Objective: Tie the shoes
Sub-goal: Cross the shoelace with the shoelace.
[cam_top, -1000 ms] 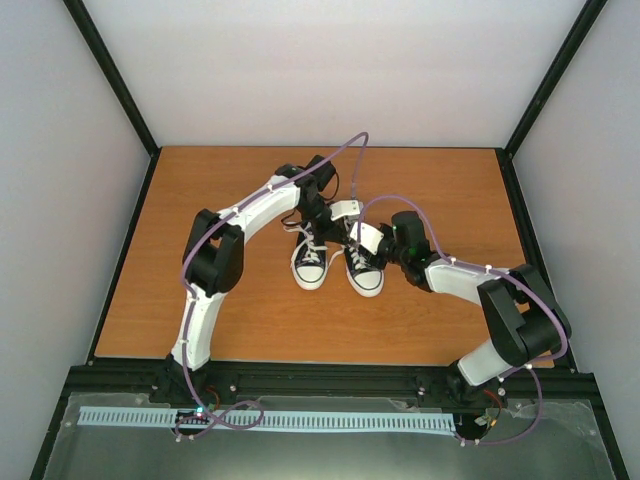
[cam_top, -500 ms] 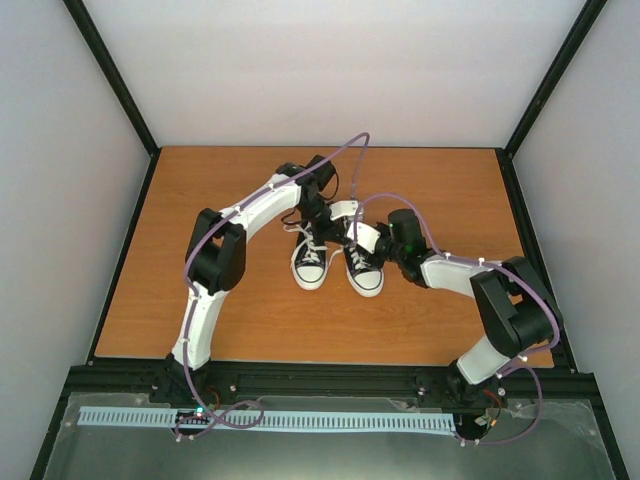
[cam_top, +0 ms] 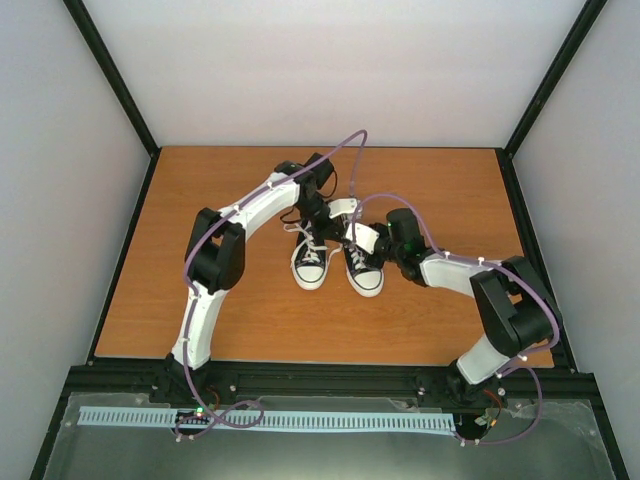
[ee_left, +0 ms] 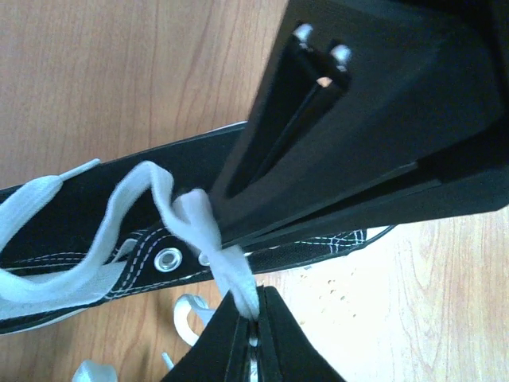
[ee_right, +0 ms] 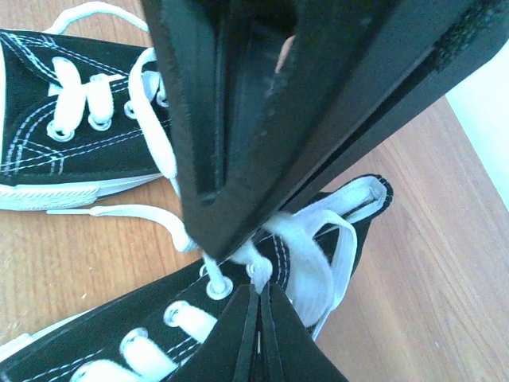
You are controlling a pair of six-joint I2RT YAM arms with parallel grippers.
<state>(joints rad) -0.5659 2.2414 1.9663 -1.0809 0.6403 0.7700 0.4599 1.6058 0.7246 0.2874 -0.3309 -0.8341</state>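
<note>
Two black shoes with white toe caps, the left shoe (cam_top: 310, 264) and the right shoe (cam_top: 364, 270), stand side by side mid-table, toes toward the arms. My left gripper (cam_top: 322, 222) hovers over their heel ends. In its wrist view, the left gripper (ee_left: 253, 309) is shut on a white lace (ee_left: 195, 219) that runs up from a shoe's (ee_left: 87, 231) top eyelets. From the right, my right gripper (cam_top: 350, 234) reaches in. Seen from that wrist, the right gripper (ee_right: 258, 285) is shut on a lace strand (ee_right: 274, 231) at the top eyelets of the near shoe (ee_right: 119, 342).
The other shoe (ee_right: 71, 135) lies at the upper left of the right wrist view, with a loose lace end (ee_right: 119, 212) on the wood between the two. Black frame posts and grey walls bound the wooden table (cam_top: 200, 310).
My right gripper's jaws have closed onto the lace strand, and that arm has edged slightly left toward the shoes. The left arm has barely moved.
</note>
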